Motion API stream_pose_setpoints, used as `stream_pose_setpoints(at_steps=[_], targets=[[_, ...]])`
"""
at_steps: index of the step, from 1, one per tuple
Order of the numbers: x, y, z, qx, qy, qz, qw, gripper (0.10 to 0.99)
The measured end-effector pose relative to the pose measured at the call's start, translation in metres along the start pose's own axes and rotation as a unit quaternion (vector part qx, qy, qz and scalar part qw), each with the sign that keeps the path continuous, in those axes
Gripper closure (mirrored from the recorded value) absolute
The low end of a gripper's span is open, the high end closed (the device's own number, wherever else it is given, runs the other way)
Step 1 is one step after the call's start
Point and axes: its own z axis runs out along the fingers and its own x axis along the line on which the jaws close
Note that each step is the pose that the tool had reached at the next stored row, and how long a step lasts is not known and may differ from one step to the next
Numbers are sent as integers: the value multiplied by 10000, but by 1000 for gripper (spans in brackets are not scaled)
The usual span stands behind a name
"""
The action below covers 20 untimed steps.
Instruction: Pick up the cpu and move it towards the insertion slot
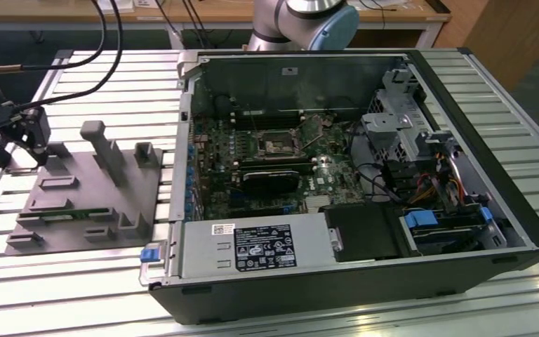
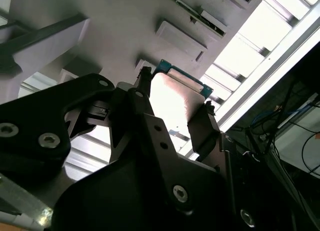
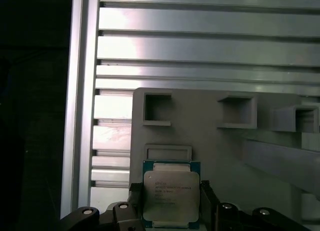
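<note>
Tool: clamped on the cpu at two opposite edges.
Cpu: in the tool over the fixture, at 9 o'clock of the case, exterior view.
Socket: inside the case, 3 o'clock from the tool.
Grip: looks centred; judged sound.
Care: carry it level, clear the fixture's posts and case wall, add no squeeze.

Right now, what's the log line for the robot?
pincer: shut on cpu | place: over grey fixture | computer case: not reached
</note>
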Motion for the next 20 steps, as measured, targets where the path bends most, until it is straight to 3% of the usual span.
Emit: stream_pose_setpoints(at_steps=[20], targets=[[0, 16, -204, 0, 0, 0, 10000, 541]])
